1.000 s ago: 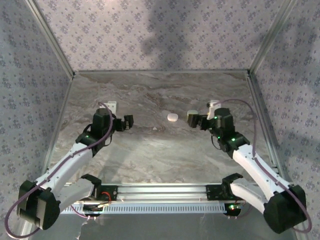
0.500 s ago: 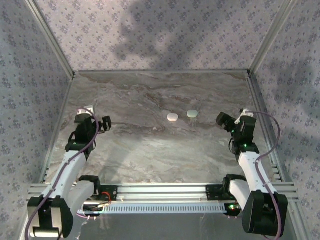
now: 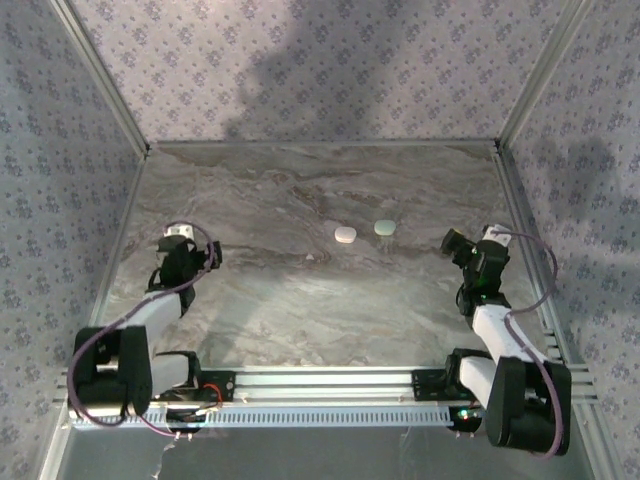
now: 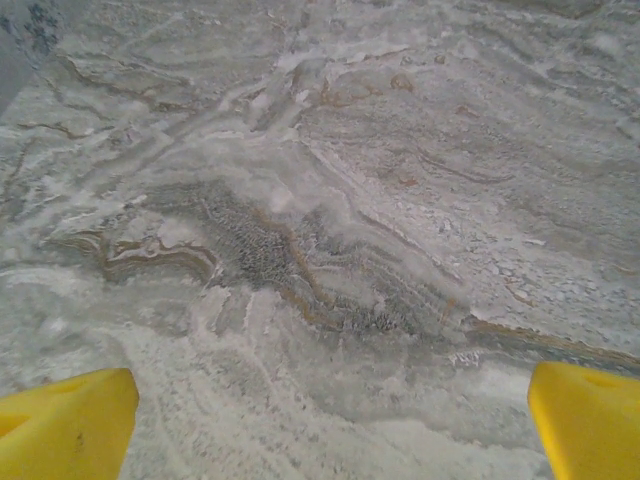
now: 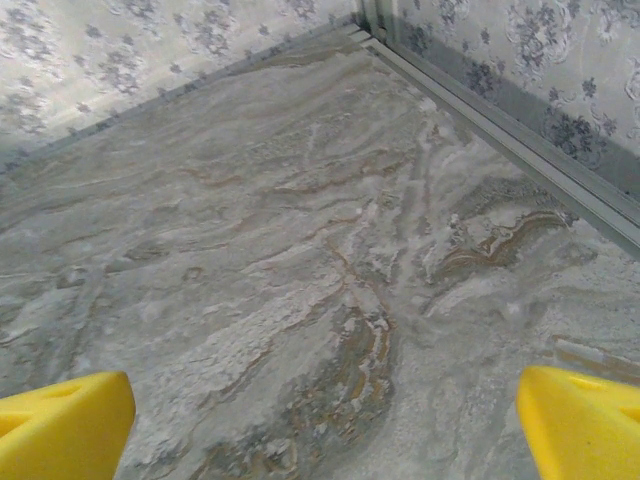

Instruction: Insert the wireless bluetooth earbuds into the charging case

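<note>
Taking the white case [image 3: 345,235] as landmark. Meeting a pale green case [image 3: 385,228] just to its right, not touching, narrowing any sideways pass there. Spotting a tiny whitish speck [image 3: 311,258] near its front left, too small to identify. Finding bare worktop [image 3: 300,310] everywhere else around it, behind toward the back wall [image 3: 320,80] and in front toward the mounting rail [image 3: 320,383]. Meeting the left gripper [image 3: 207,255] only well to its left, jaws spread wide over bare worktop. Meeting the right gripper [image 3: 456,243] only well to its right, jaws equally wide. Running into patterned side walls [image 3: 60,200] far left and far right of it.
</note>
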`<action>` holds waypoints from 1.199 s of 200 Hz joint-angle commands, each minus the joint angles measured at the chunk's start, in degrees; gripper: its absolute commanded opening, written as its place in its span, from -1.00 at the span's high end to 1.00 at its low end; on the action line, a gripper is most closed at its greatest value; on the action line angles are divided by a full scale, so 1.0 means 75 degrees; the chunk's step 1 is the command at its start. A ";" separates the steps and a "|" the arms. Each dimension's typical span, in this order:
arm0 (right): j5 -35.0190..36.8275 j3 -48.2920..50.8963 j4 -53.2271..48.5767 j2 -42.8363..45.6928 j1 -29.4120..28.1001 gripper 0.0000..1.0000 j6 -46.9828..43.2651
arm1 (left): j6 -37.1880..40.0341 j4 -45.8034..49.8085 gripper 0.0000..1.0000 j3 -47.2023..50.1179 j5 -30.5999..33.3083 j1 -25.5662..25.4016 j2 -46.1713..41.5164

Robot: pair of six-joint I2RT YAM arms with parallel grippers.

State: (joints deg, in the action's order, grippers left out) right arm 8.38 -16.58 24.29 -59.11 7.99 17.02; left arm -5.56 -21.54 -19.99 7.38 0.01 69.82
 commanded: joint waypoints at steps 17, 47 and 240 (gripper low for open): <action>0.0332 -0.0079 0.1300 -0.1273 0.0040 -1.00 -0.0253 | 0.0119 -0.1639 -1.00 -0.0396 0.0053 0.0054 0.0761; 0.0486 -0.0186 0.1563 -0.1722 -0.0185 -1.00 -0.0528 | 0.0219 -0.2198 -1.00 -0.0447 0.0033 0.0055 0.1114; 0.0501 -0.0684 0.2976 -0.3662 -0.1132 -1.00 -0.2330 | 0.0596 -0.3372 -0.99 -0.0474 -0.0516 0.0045 0.2400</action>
State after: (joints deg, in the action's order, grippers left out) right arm 13.91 -20.93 45.45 -85.36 -1.19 1.26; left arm -1.93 -46.41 -21.89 4.93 0.01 87.29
